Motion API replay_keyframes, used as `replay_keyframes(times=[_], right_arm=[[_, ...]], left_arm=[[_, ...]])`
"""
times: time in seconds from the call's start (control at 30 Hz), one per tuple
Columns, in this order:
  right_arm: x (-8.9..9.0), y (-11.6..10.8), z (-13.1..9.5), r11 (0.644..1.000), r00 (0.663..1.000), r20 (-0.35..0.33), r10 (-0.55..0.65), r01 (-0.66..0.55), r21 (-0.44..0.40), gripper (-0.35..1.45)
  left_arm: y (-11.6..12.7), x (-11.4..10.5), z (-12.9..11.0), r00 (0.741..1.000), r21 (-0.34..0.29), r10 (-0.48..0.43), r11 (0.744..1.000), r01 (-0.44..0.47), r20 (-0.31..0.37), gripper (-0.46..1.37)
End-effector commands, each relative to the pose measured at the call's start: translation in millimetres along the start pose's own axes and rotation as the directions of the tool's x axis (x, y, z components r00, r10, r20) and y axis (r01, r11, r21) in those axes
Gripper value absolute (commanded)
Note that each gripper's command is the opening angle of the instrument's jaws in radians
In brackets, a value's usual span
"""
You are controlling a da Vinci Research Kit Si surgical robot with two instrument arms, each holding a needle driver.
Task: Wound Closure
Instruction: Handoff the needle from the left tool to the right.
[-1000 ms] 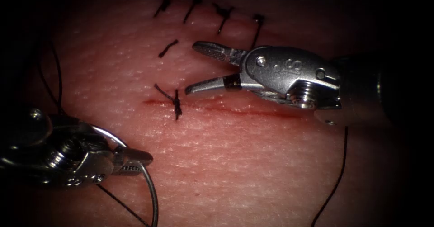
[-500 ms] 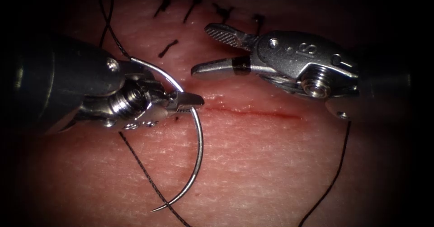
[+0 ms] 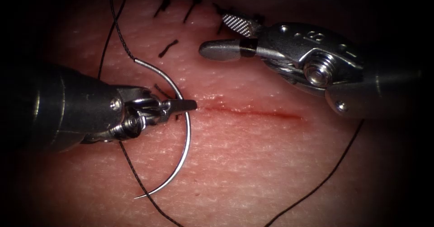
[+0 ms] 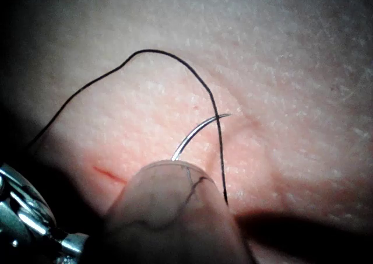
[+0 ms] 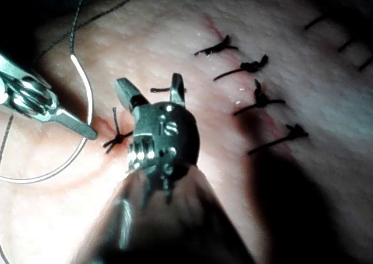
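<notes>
My left tool (image 3: pixel 183 105) comes in from the left, jaws shut on the curved needle (image 3: pixel 188 136) about a third of the way from its thread end. The needle hangs free above the tissue (image 3: pixel 253 163) at the left end of the red cut (image 3: pixel 253 113), and its tip (image 3: pixel 135 196) points down and left. Thread (image 3: pixel 115 28) runs up from the needle's end. Above the cut, my right tool (image 3: pixel 217 39) has its jaws open and holds nothing. The right wrist view shows the right tool (image 5: pixel 148 83) open beside the left tool (image 5: pixel 76 124) and the needle (image 5: pixel 88 101). The needle (image 4: pixel 195 137) also appears in the left wrist view.
A tied stitch (image 3: pixel 177 116) sits at the cut's left end, partly behind the left jaws. Several finished stitches (image 3: pixel 194 1) with cut ends line the far tissue. Slack thread (image 3: pixel 334 172) loops over the tissue at lower right, and another strand (image 3: pixel 135 172) crosses over the needle.
The left tool carried the needle from lower left up to the cut's left end, then turned it so the tip swung left. The right tool lifted up and right, jaws staying open.
</notes>
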Motion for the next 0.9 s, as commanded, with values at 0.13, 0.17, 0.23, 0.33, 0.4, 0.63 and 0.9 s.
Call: replay_keyframes(times=[0.13, 0.17, 0.23, 0.33, 0.4, 0.63, 0.9], right_arm=[[-0.2, -1.4, 0.4, 1.000, 1.000, 0.024, 0.008, -0.009, 0.023, 0.42], [-0.2, -1.7, 0.4, 1.000, 1.000, 0.030, 0.009, -0.009, 0.028, 0.41], [-0.3, -2.3, 0.5, 0.999, 0.999, 0.035, 0.010, -0.011, 0.040, 0.41], [-0.5, -3.1, 0.6, 0.999, 0.998, 0.054, 0.010, -0.012, 0.047, 0.36], [-0.7, -3.8, 0.6, 0.998, 0.998, 0.068, 0.010, -0.014, 0.060, 0.28], [-0.6, -4.8, 0.9, 0.998, 0.997, 0.079, 0.013, -0.018, 0.064, 0.24], [-0.7, -5.3, 1.5, 0.998, 0.997, 0.076, 0.009, -0.013, 0.059, 0.12]], left_arm=[[-0.4, 0.3, -0.1, 0.998, 0.006, 0.066, 0.998, -0.066, 0.014, -0.35], [-0.5, 0.3, -0.2, 0.996, 0.010, 0.086, 0.996, -0.086, 0.018, -0.35], [-0.6, 0.2, -0.3, 0.992, 0.017, 0.119, 0.993, -0.120, 0.028, -0.35], [-0.6, 0.2, -0.4, 0.986, 0.021, 0.163, 0.986, -0.164, 0.043, -0.35], [-0.6, 0.3, -0.3, 0.982, 0.017, 0.183, 0.983, -0.184, 0.050, -0.35], [-0.7, 0.4, -0.4, 0.979, 0.019, 0.195, 0.980, -0.197, 0.057, -0.35], [-1.0, 0.4, -0.4, 0.979, 0.021, 0.192, 0.981, -0.193, 0.066, -0.35]])
